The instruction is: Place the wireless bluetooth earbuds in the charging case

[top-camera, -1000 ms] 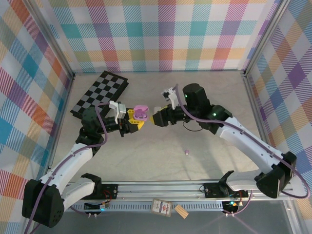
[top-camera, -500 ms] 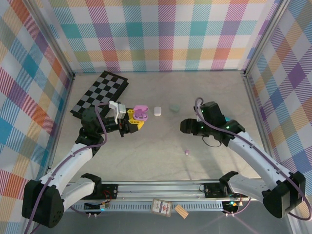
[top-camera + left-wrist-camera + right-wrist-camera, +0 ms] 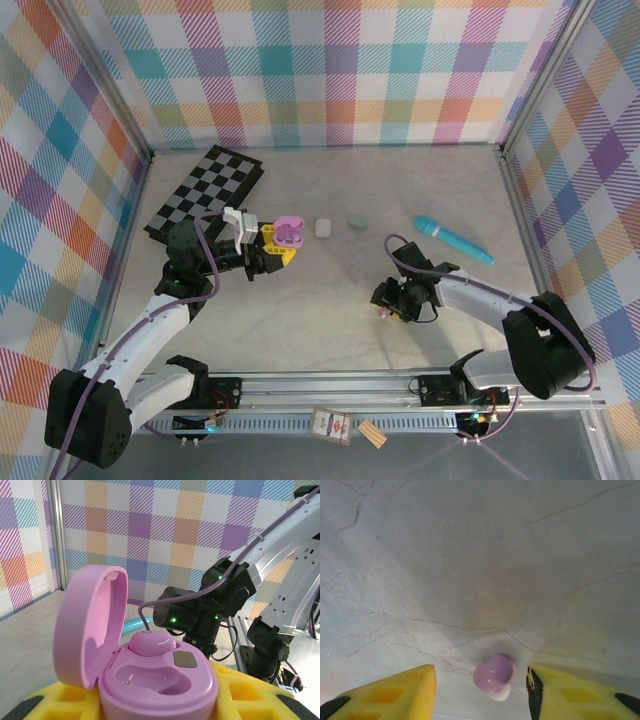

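Tabletop [image 3: 300, 325]: chessboard [image 3: 205, 193], turquoise stick [image 3: 453, 240]; left fingers [image 3: 245, 687] grip pink case [image 3: 150, 680], right fingers [image 3: 395, 690] apart around purple earbud [image 3: 493, 672].

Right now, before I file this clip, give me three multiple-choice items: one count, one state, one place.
1. Earbuds seated in the pink case: A none; B one; C two.
2. The case's lid is: A shut; B snapped off; C open, hinged up.
3. The loose purple earbud lies: A on the table between the right claw's fingers; B inside the case; C on the lid.

Answers:
1. B, since one seated earbud fills the far socket and the near socket is bare.
2. C, since the lid stands up at the case's left side with its inside showing.
3. A, since the right wrist view shows a yellow finger on either side of it with gaps between.
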Robot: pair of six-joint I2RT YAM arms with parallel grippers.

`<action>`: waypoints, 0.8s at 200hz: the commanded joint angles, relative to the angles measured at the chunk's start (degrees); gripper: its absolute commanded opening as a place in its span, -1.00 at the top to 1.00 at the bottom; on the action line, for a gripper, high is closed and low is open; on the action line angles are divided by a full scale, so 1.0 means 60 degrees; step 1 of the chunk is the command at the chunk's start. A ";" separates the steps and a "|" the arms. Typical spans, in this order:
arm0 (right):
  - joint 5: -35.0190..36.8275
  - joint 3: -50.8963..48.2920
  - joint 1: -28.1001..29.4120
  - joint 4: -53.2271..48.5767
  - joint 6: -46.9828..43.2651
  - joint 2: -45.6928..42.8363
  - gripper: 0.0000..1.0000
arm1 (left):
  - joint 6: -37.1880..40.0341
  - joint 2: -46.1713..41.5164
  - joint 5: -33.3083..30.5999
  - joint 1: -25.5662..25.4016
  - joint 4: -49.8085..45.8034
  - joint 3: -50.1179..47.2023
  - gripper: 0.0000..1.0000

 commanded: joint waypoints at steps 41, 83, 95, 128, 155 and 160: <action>0.0086 0.0314 0.0103 0.0409 0.0069 0.0654 0.31 | 0.0154 -0.0090 0.0253 -0.0084 0.0369 -0.0023 0.47; 0.0483 0.0753 0.0247 -0.0276 -0.0358 0.0930 0.60 | 0.0134 -0.0091 0.0285 -0.0084 0.0373 -0.0008 0.47; 0.0526 0.0878 0.0302 -0.0357 -0.0465 0.0974 0.63 | 0.0144 -0.0087 0.0284 -0.0084 0.0383 -0.0021 0.47; 0.0528 0.1757 0.0494 -0.0931 -0.1597 0.1487 0.64 | 0.0147 -0.0087 0.0263 -0.0084 0.0408 -0.0023 0.47; 0.0425 0.2703 0.0542 -0.1561 -0.2936 0.2280 0.61 | 0.0120 -0.0121 0.0234 -0.0069 0.0415 -0.0074 0.47; 0.0425 0.2894 0.0542 -0.1727 -0.3175 0.2434 0.61 | 0.0119 -0.0132 0.0230 -0.0069 0.0414 -0.0081 0.47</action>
